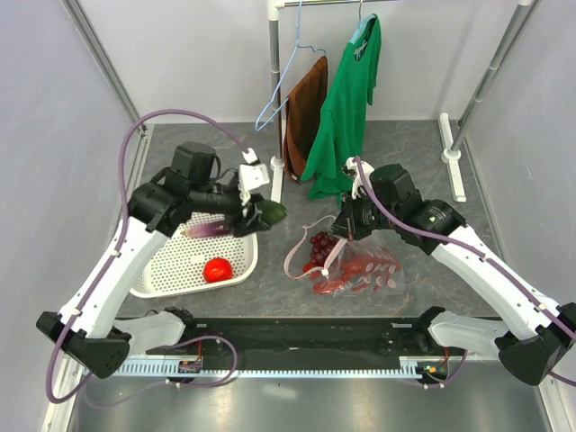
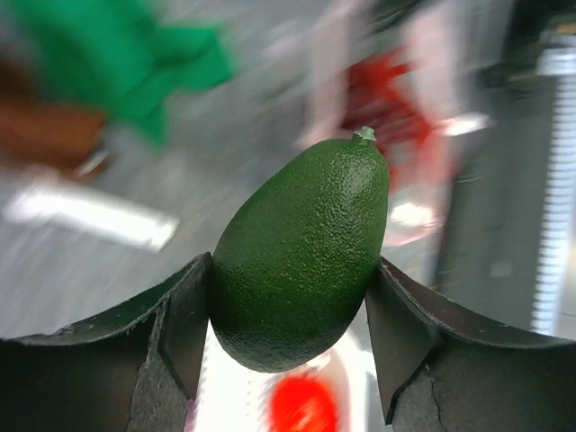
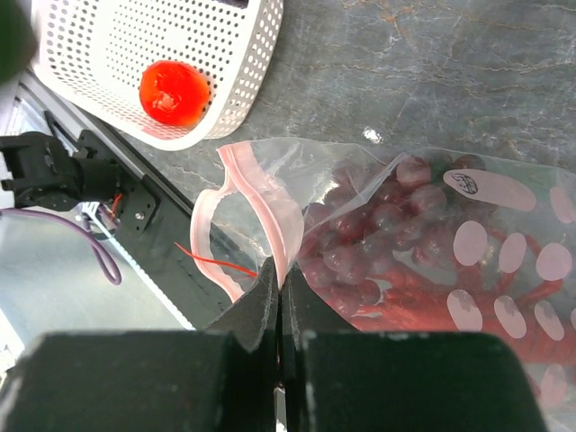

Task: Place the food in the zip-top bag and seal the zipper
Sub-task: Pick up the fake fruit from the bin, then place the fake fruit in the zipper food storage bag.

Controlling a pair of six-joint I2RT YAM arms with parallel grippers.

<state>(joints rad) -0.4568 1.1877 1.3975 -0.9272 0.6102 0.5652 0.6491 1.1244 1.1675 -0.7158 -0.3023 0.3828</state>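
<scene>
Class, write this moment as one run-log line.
left gripper: shut on avocado | right gripper: shut on zipper | bag: grapes, lobster inside | basket: tomato, eggplant

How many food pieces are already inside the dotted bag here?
2: the grape bunch sits near the mouth, the red lobster lies deeper in the bag. Anything beneath them would be hidden.
</scene>
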